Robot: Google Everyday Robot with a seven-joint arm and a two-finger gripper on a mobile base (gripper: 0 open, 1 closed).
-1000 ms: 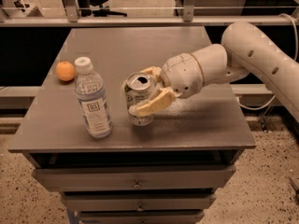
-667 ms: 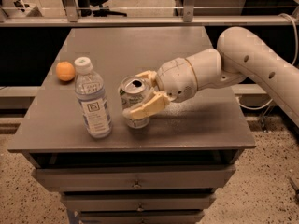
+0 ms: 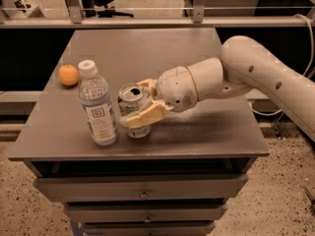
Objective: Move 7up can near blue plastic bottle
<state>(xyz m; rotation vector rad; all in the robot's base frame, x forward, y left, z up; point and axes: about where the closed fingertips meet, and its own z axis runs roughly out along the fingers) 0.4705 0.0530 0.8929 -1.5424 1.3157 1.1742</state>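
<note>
The 7up can (image 3: 131,102), silvery with a pull-tab top, stands upright near the front of the grey table (image 3: 206,132). My gripper (image 3: 139,102) reaches in from the right and is opening around the can, one finger in front of it and one behind. The blue plastic bottle (image 3: 97,105), clear with a white cap and white label, stands upright just left of the can, a small gap between them.
A round orange fruit (image 3: 69,75) lies at the table's left edge, behind the bottle. My white arm (image 3: 256,75) crosses the right side of the table. Drawers sit below the front edge. A rail and a chair base stand beyond the far edge.
My gripper has carried the can to the left, closer to the bottle. The bottle and the orange have not moved.
</note>
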